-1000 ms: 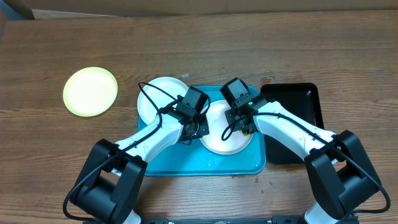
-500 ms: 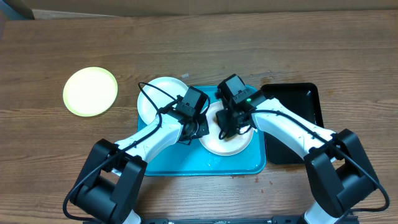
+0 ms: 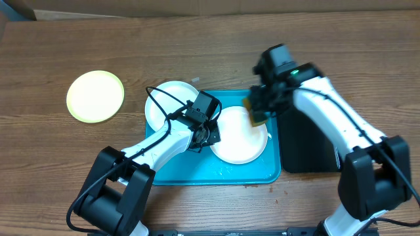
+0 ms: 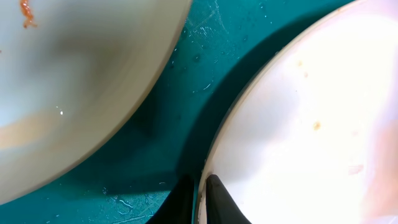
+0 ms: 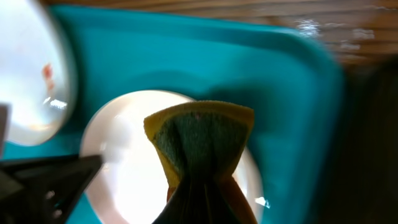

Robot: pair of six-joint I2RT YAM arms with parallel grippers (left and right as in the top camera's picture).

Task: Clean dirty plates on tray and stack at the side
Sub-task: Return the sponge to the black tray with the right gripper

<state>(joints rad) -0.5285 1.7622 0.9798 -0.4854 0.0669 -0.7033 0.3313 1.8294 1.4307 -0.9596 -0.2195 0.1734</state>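
On the turquoise tray [image 3: 190, 167] lies a white plate [image 3: 239, 141]. My left gripper [image 3: 211, 136] is shut on its left rim; in the left wrist view the two fingertips [image 4: 217, 198] pinch the plate's edge [image 4: 298, 124]. A second white plate [image 3: 169, 105] with an orange-red smear [image 4: 25, 12] overlaps the tray's far left corner. A pale yellow-green plate [image 3: 95, 96] sits on the table at far left. My right gripper [image 3: 257, 115] hangs above the tray's right side, shut on a yellow-and-green sponge [image 5: 199, 137].
A black tray [image 3: 302, 157] lies against the turquoise tray's right side, partly under my right arm. The wooden table [image 3: 197, 46] stretches behind. A cardboard edge [image 3: 131, 14] runs along the far side.
My right gripper has lifted the sponge off the white plate and moved it up. The left gripper has kept its hold on the plate's rim.
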